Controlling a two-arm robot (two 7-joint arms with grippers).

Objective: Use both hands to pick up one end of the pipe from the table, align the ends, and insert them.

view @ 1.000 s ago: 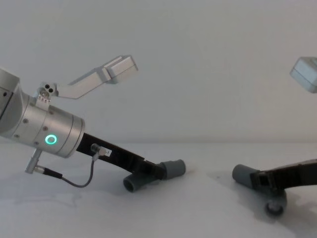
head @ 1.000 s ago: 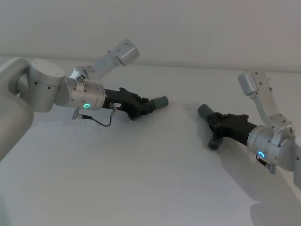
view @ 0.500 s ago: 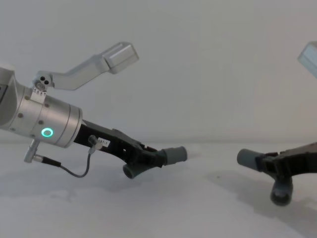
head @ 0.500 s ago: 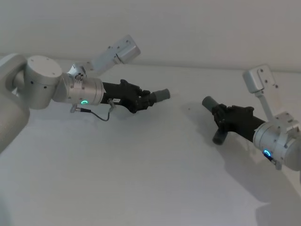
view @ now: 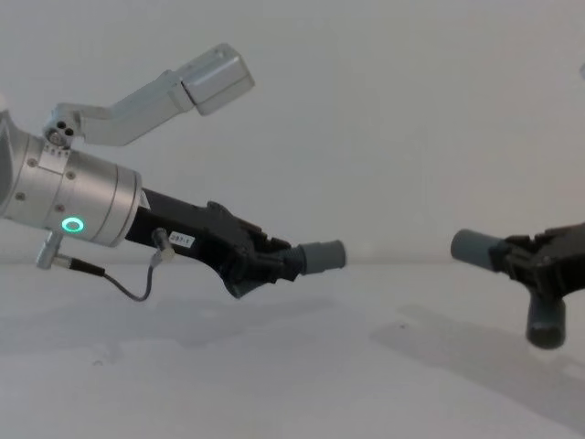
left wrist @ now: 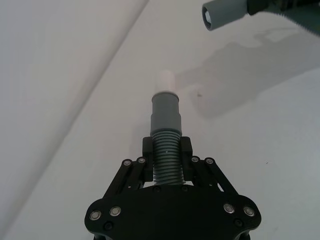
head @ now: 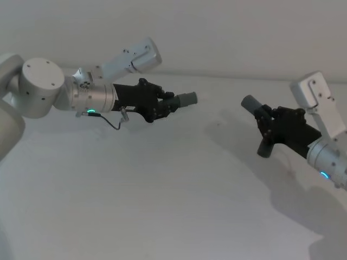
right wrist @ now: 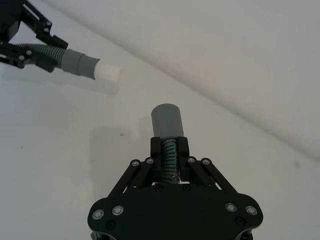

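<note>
My left gripper (head: 162, 105) is shut on the ribbed pipe piece (left wrist: 165, 162), held above the table (head: 162, 195). Its grey collar (head: 187, 99) and white tip (left wrist: 166, 80) point toward the right. My right gripper (head: 269, 127) is shut on the elbow-bent piece, also in the air. That piece's wide socket mouth (head: 250, 103) faces left and its other leg (head: 264, 150) hangs down. A wide gap separates the two ends. From the chest, the collar (view: 322, 256) and the socket (view: 473, 247) sit at about the same height. The right wrist view has the socket (right wrist: 167, 120) near and the white tip (right wrist: 107, 73) farther off.
The white table stretches under and between both arms, with shadows of the arms (head: 238, 141) on it. A pale wall (head: 217, 32) rises behind the table's far edge. A thin cable (head: 111, 122) loops under the left wrist.
Both grippers have lifted their pipe pieces off the table. The left piece rose and levelled out, and the right piece rose too.
</note>
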